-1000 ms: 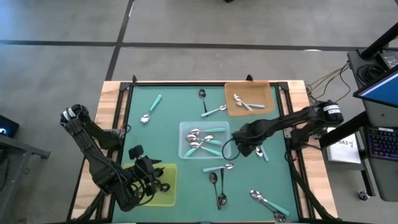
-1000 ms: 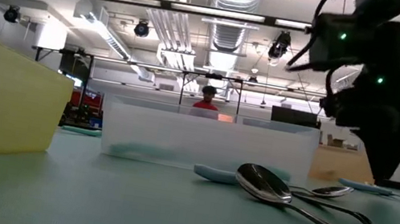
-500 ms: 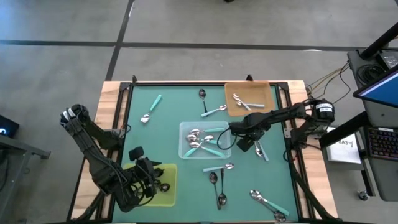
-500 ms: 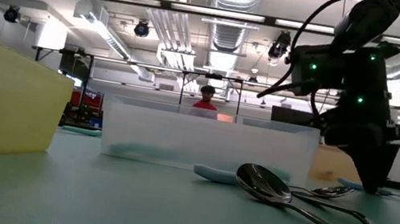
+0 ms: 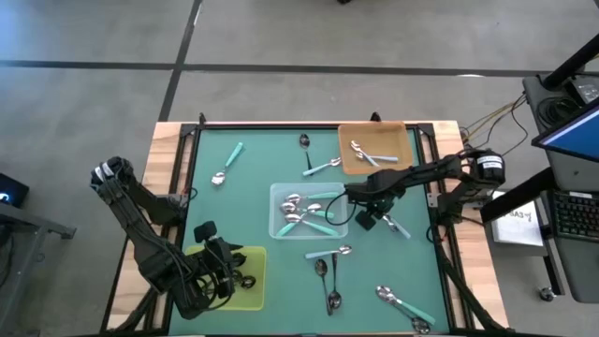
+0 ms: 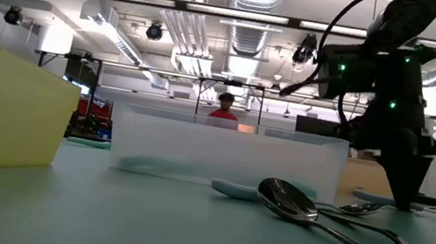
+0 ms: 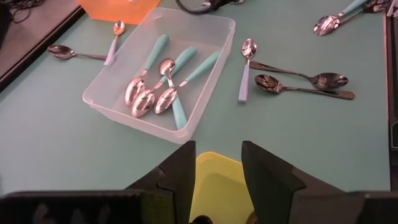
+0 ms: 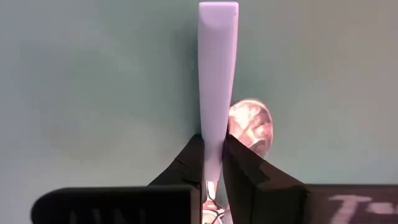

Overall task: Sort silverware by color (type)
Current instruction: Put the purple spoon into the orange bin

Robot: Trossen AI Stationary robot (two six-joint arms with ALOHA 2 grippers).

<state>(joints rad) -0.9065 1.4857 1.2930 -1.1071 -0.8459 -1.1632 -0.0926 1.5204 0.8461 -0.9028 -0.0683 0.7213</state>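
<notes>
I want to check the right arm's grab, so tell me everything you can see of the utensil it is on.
The pale lavender-handled utensil has a flat, straight plastic-looking handle with a squared end. The right tool is shut on that handle, one dark finger on each side. A shiny silver spoon bowl shows just beside and behind it. It sits low over the green table mat, right of the clear tray; whether it is lifted is unclear.

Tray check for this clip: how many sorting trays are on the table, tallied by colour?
yellow-green tray: 1
clear tray: 1
orange tray: 1
Total: 3
</notes>
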